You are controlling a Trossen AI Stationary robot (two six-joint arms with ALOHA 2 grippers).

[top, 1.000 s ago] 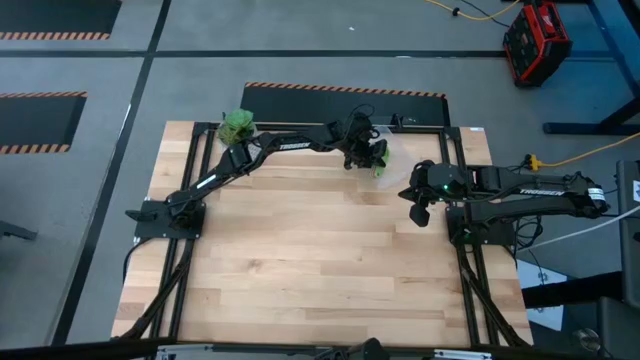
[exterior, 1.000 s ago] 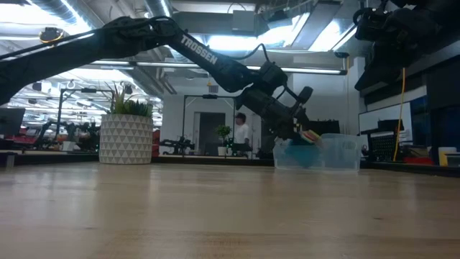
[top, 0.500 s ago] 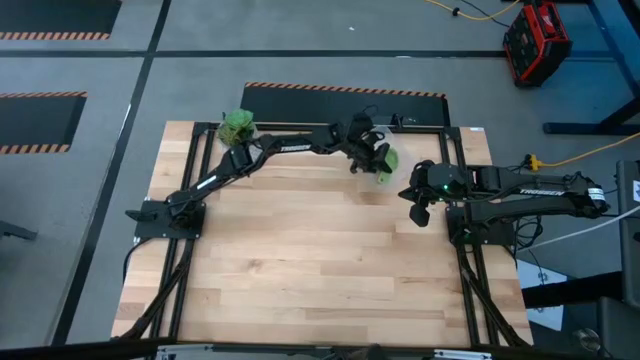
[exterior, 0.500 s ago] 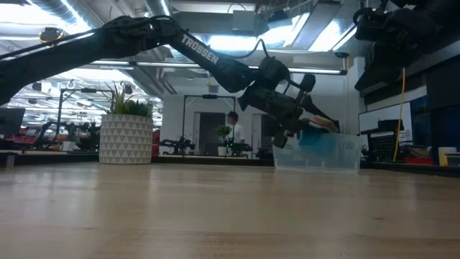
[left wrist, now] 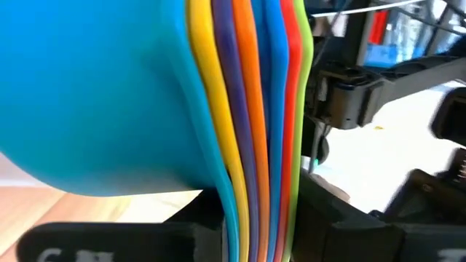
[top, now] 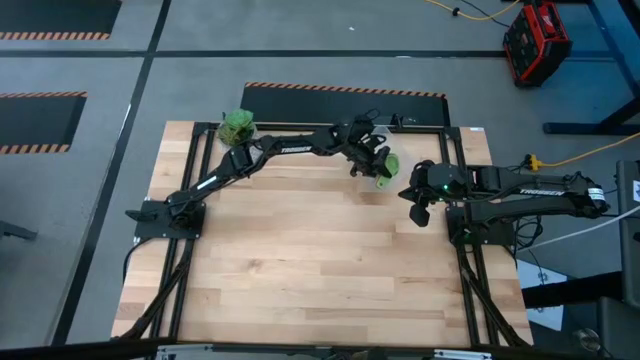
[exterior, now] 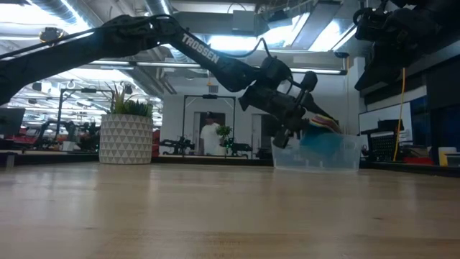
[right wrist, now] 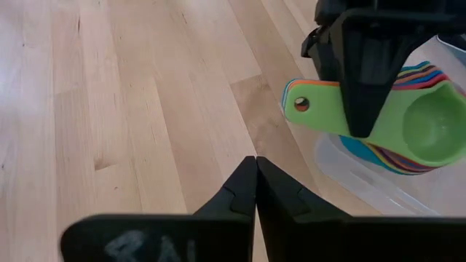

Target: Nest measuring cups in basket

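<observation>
— What's around the basket (right wrist: 378,185)?
— A potted plant (exterior: 126,132) well apart on the table (top: 300,260); right gripper (top: 419,213) near, fingers clenched.
— The measuring cups (right wrist: 378,120)?
— Stacked, handles toward the table's middle, grasped by left gripper (top: 372,160) over the basket.

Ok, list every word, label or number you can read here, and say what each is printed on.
"TROSSEN" on the left arm's forearm, in white letters.
White lettering on the left arm and on the right arm, seen from above: too small to read.
Pale marks on the right end effector housing: too blurred to read.
</observation>
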